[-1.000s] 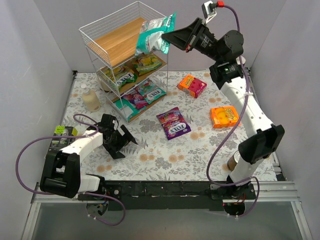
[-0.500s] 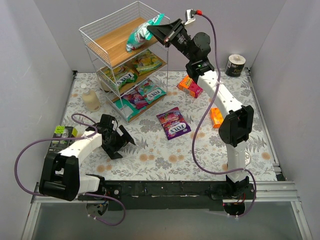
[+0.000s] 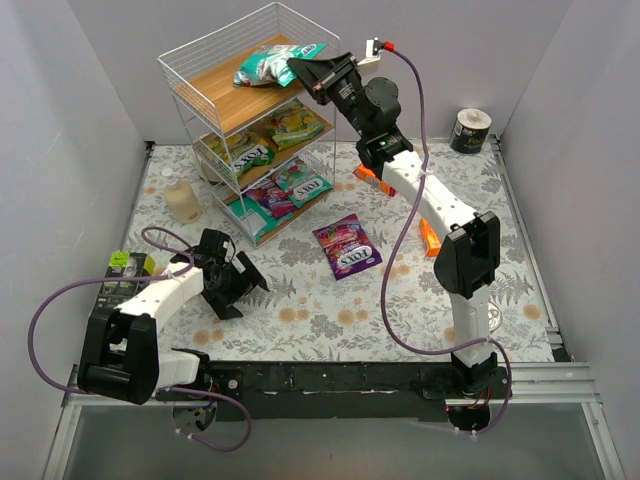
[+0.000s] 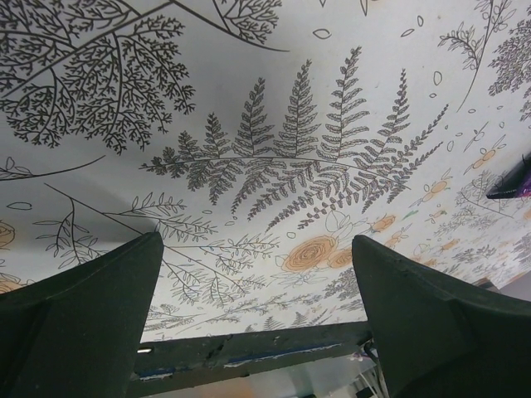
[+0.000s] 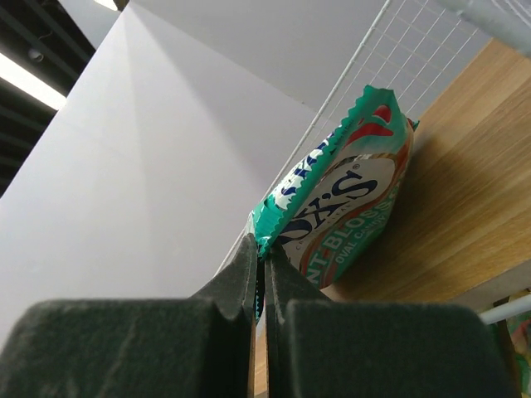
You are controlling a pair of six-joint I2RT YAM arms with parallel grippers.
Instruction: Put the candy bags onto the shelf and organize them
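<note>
While between the right fingers (image 5: 224,298), teal candy bag (image 3: 275,62) lengthwise along top tier (image 3: 225,88).

White arms (image 3: 437,196), black joints — purple cables (image 3: 417,98)

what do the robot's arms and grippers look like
The left arm and right arm have white links, black joint housings and a looping purple cable each. The left gripper and right gripper each have two matte black wedge-shaped fingers. The right arm's cable ends in a red plug.
</note>
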